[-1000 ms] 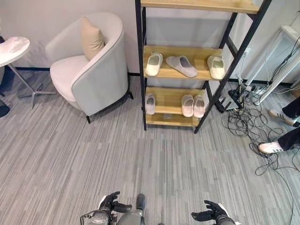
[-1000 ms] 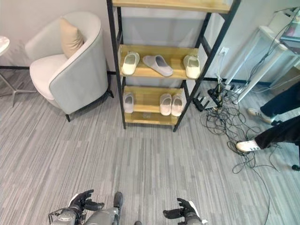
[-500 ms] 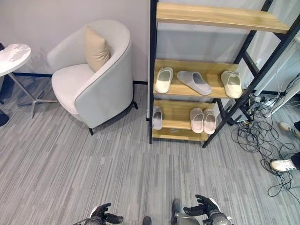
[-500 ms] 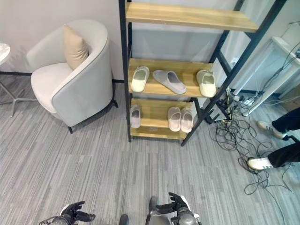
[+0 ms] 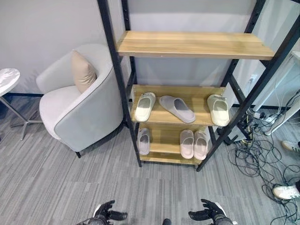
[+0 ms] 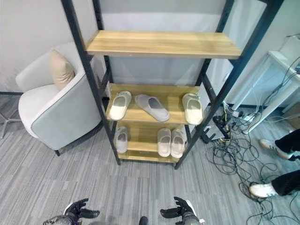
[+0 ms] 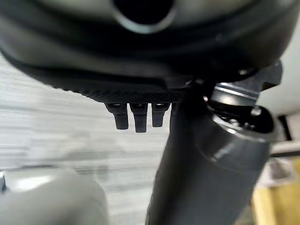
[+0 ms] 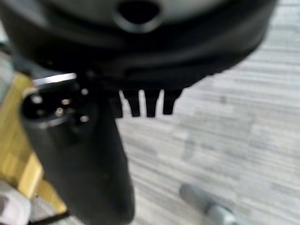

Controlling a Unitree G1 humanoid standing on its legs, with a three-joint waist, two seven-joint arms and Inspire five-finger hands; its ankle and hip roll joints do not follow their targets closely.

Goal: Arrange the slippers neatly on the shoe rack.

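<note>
Armchair [image 5: 79, 112] beside shoe rack [image 5: 187, 44] — cables [image 5: 255, 154] opposite.

**A:** What sort of room are you standing in?

**B:** You're in an indoor room dressed like a home entryway or lounge, though it looks like a test space. At centre stands a black-framed shoe rack [image 5: 123, 89] with wooden shelves holding slippers [image 5: 144, 106]. Left of it sits a pale grey armchair [image 5: 89, 117] with a beige cushion [image 5: 82, 71]. Grey striped carpet [image 5: 51, 187] covers the floor. At lower right, loose cables [image 5: 255, 152] sprawl near a person's white shoe [image 5: 284, 191].
</note>
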